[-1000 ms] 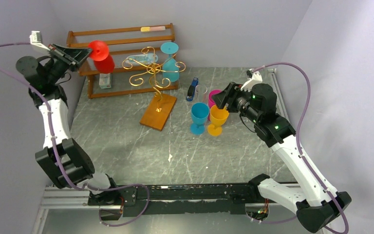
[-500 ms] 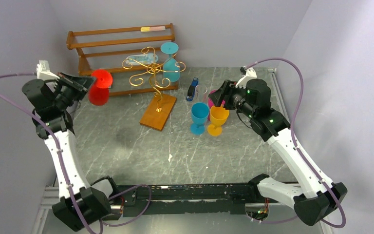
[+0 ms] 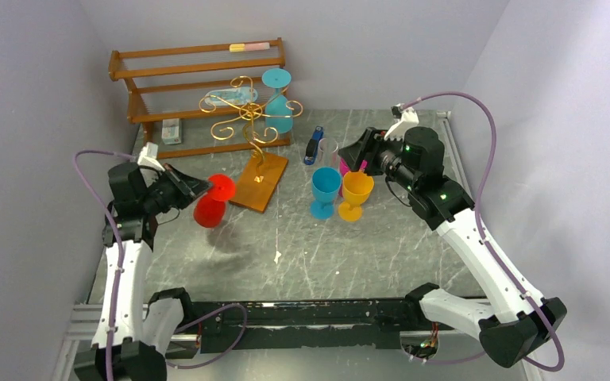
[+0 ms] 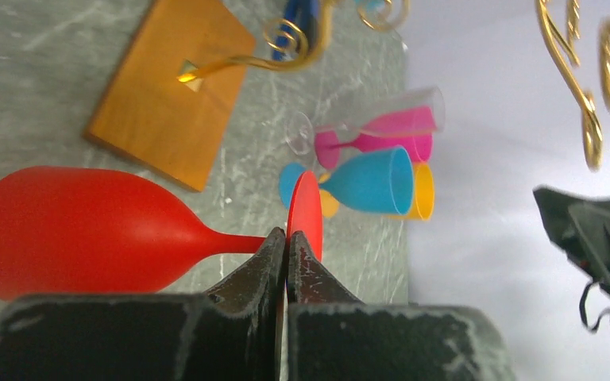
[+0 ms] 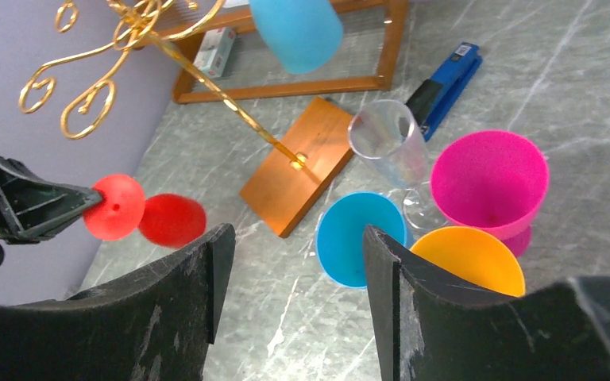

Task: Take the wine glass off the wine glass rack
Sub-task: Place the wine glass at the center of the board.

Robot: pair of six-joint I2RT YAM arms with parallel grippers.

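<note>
My left gripper (image 3: 203,188) is shut on the round foot of a red wine glass (image 3: 208,210). It holds the glass upside down, low over the table, just left of the rack's base. In the left wrist view the fingertips (image 4: 287,240) pinch the foot edge-on, with the red bowl (image 4: 71,230) to the left. The gold wire wine glass rack (image 3: 250,115) stands on its orange-brown wooden base (image 3: 259,181). A light blue glass (image 3: 277,99) hangs on the rack. My right gripper (image 3: 359,155) is open and empty over the standing glasses. It also shows in the right wrist view (image 5: 294,238).
A blue glass (image 3: 325,190), a yellow glass (image 3: 355,194), a pink glass (image 3: 348,157) and a clear glass (image 3: 328,149) stand right of the rack. A blue stapler (image 3: 313,146) lies behind them. A brown slatted shelf (image 3: 198,71) stands at the back wall.
My left arm has swung down and forward with the red glass, from up beside the brown shelf to low over the table left of the rack base. The right gripper has barely moved.
</note>
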